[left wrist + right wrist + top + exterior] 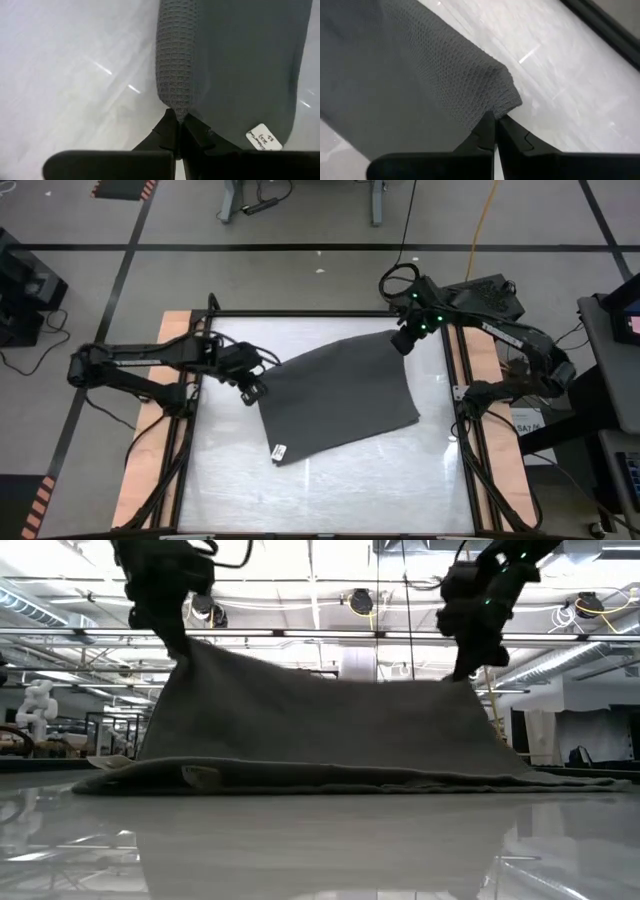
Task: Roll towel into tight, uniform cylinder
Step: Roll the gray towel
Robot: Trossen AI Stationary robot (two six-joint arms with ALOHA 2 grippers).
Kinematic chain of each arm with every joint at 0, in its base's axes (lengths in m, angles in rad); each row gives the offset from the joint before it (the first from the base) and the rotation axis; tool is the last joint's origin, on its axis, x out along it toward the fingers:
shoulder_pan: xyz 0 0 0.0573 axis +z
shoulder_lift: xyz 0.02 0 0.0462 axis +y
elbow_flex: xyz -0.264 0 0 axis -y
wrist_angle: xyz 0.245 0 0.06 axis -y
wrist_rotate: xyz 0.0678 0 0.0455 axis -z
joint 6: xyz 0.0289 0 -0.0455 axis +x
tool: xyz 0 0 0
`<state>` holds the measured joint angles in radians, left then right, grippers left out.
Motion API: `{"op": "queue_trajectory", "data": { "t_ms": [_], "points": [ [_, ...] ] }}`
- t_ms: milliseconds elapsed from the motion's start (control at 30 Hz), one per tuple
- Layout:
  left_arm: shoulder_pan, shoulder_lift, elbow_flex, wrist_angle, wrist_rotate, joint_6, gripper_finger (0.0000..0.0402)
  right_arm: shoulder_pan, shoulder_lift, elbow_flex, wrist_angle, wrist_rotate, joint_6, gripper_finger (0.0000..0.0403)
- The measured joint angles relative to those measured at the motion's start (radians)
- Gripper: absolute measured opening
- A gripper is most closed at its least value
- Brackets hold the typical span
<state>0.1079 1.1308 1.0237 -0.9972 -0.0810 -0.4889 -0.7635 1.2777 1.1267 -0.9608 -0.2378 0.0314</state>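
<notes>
The towel (pixel 340 395) lies spread near the middle of the tabletop (pixel 330 490), skewed to its edges, with one edge raised off the surface and the opposite edge flat — the low view shows the cloth rising like a tent from the resting edge up to the two held corners. Its small white tag (pixel 279 451) sits at the low corner nearest the camera side.

The left gripper (pixel 252 392) has its jaws pressed together on one far corner of the towel; the right gripper (pixel 403 340) pinches the other far corner the same way. Both wrist views show the waffle-weave cloth bunched right at the fingertips.

This looks like the opening step: the leading edge is lifted and the roll itself is not yet begun, since no cylinder shows anywhere. The next move, as I judge it, calls for both arms to carry the raised edge over towards the flat edge together, at matching height and pace — otherwise the first fold will skew and the roll come out conical or loose.

No containers are in view.
</notes>
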Motion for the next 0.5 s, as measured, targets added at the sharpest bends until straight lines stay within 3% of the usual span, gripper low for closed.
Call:
{"op": "queue_trajectory", "data": {
  "t_ms": [200, 267, 367, 500],
  "points": [
    [-0.085, -0.029, 0.000, -0.028, -0.067, -0.002, 0.0011, 0.024, -0.094, 0.000, -0.054, 0.007, -0.009, 0.0000],
    [-0.105, -0.029, 0.000, -0.058, -0.141, 0.003, 0.0011, 0.039, -0.118, 0.000, -0.043, 0.043, -0.025, 0.0000],
    [-0.105, -0.029, 0.000, -0.072, -0.259, 0.085, 0.0011, 0.045, -0.120, 0.001, 0.027, 0.094, -0.025, 0.0000],
    [-0.060, -0.029, 0.000, -0.061, -0.327, 0.227, 0.0011, 0.043, -0.078, -0.006, 0.134, 0.133, -0.041, 0.0000]
  ]
}}
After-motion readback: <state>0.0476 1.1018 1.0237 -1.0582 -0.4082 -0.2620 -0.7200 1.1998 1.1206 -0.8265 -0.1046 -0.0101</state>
